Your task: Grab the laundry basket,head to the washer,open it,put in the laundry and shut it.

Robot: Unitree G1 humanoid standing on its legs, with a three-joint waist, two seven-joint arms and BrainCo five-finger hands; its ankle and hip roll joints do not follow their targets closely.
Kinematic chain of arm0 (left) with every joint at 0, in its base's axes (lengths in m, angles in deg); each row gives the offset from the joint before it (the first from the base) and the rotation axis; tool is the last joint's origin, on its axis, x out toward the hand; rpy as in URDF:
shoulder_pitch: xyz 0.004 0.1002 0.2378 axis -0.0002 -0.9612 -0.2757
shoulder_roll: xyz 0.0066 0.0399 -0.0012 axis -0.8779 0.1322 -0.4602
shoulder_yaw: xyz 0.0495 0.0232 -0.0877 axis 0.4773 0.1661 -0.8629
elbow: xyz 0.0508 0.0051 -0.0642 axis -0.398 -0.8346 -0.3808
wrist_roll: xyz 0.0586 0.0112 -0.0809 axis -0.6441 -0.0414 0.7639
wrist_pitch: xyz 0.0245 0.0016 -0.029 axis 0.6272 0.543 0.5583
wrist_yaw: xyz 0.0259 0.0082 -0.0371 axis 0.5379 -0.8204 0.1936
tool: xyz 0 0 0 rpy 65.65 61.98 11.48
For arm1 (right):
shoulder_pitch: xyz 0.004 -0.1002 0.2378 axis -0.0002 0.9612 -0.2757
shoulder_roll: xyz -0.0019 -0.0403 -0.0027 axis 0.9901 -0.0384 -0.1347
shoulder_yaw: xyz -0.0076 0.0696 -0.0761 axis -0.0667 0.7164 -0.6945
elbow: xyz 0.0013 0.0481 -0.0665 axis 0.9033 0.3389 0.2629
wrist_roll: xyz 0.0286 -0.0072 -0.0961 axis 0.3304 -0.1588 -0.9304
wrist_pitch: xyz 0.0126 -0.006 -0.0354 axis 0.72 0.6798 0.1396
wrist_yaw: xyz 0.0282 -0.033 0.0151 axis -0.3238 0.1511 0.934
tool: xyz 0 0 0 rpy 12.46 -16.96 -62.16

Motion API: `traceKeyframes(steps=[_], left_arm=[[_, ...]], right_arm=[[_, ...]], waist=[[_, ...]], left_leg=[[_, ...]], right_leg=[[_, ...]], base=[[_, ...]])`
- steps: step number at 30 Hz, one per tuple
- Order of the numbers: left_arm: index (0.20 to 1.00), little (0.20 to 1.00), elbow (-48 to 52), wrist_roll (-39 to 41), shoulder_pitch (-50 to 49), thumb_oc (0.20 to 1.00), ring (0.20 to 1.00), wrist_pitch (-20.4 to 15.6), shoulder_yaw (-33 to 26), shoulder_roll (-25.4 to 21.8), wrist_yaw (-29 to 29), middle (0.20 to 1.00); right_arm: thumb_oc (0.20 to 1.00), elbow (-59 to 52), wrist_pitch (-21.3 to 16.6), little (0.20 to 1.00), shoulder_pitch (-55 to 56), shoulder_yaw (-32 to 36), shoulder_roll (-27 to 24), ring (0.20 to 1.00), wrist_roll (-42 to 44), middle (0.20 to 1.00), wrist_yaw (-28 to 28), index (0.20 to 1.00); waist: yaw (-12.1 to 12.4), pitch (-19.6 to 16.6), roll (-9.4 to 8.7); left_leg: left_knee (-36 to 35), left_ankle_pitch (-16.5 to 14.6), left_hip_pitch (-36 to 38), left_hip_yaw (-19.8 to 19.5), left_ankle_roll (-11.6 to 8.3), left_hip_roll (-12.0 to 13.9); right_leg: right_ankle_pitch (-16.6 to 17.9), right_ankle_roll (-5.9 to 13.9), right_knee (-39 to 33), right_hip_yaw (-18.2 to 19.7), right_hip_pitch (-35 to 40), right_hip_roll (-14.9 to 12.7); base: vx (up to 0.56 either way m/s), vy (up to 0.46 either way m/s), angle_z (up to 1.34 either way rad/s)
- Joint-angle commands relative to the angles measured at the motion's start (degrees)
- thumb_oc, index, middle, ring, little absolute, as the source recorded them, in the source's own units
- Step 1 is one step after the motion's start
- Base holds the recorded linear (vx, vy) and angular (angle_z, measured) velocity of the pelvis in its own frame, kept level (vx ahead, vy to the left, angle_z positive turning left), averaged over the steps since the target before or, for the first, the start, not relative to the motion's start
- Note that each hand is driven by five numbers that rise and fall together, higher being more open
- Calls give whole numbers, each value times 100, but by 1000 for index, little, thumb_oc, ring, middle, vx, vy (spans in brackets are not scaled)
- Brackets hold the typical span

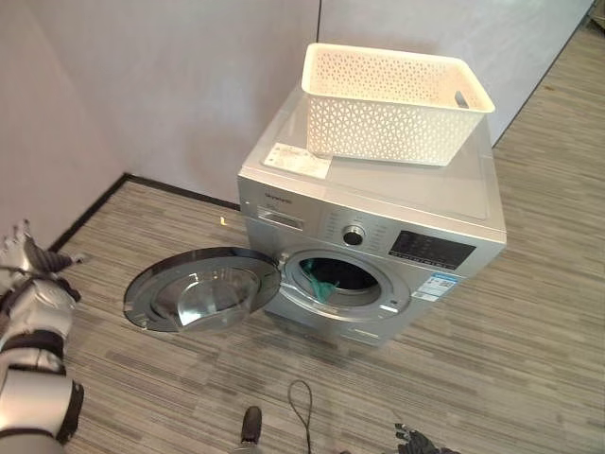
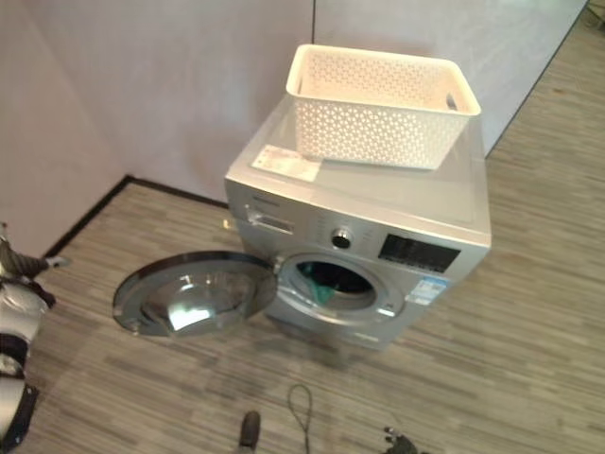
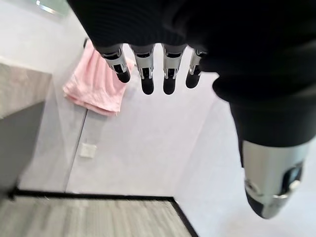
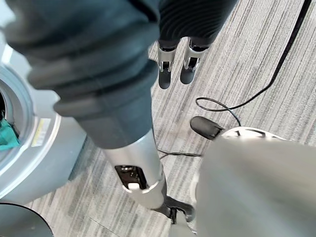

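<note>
Robot's left hand (image 1: pixel 38 284) hangs at the near left, fingers relaxed and holding nothing; its right hand (image 4: pixel 177 64) hangs empty above the floor (image 1: pixel 529 378). Ahead, the washer (image 1: pixel 378 255) has its door (image 1: pixel 203 288) swung wide, teal laundry (image 1: pixel 326 280) in the drum. White laundry basket (image 1: pixel 392 99) sits on the washer's back right corner.

It looked like a home laundry corner — a washer (image 1: pixel 369 255) stood on wood-look floor (image 1: pixel 529 359) against plain walls (image 1: pixel 142 85).
</note>
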Motion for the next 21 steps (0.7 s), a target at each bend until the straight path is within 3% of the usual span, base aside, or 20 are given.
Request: traceKeyframes(steps=[1,11,12,13,16,17,21], left_arm=[[1000,1000,-419,364,686,1000,1000,-115,120,-376,-434,1000],[1000,1000,-1234,191,1898,1000,1000,69,970,-1022,-966,1000],[1000,1000,-1237,192,1905,1000,1000,69,978,-1022,-967,1000],[1000,1000,-1278,206,2056,1000,1000,71,1072,-1104,-1026,1000],[1000,1000,-1285,206,2116,1000,1000,68,1148,-1122,-1072,1000],[1000,1000,-1281,232,2039,1000,1000,54,1091,-1084,-1064,1000],[1000,1000,-675,267,1752,1000,1000,-271,1268,-846,-1346,1000]], right_arm=[[1000,-238,-126,1000,-300,-58,-74,1000,314,1000,11,1000],[1000,-1564,-150,1000,-333,-431,-249,1000,750,1000,156,1000],[1000,-1565,-149,1000,-333,-429,-247,1000,750,1000,156,1000],[1000,-1699,-158,1000,-259,-467,-263,1000,751,1000,169,1000],[1000,-1742,-152,1000,-213,-488,-270,1000,725,1000,180,1000],[1000,-1817,-184,1000,-165,-490,-291,1000,716,1000,176,1000],[1000,-2147,-293,1000,-167,-536,-441,1000,773,1000,195,1000]], waist=[[-87,366,-237],[-446,487,-1096],[-445,485,-1098],[-511,488,-1237],[-539,481,-1301],[-588,503,-1405],[-669,592,-1556]], left_leg=[[24,-703,285,249,109,19],[143,-708,-77,396,83,301],[145,-709,-81,396,83,301],[201,-728,-191,391,80,344],[229,-734,-250,377,77,366],[277,-744,-340,343,67,395],[439,-776,-633,259,73,425]], right_leg=[[30,435,2,393,-155,-409],[330,518,2,781,-748,-209],[330,518,2,782,-751,-210],[378,527,2,826,-869,-161],[388,528,2,828,-921,-141],[415,529,2,838,-996,-115],[450,514,2,836,-1221,-52]], base=[[18,19,-17],[7,-25,-15],[4,-53,-12],[19,-46,-17],[12,-30,-11],[-2,-36,2],[-48,-33,7]])
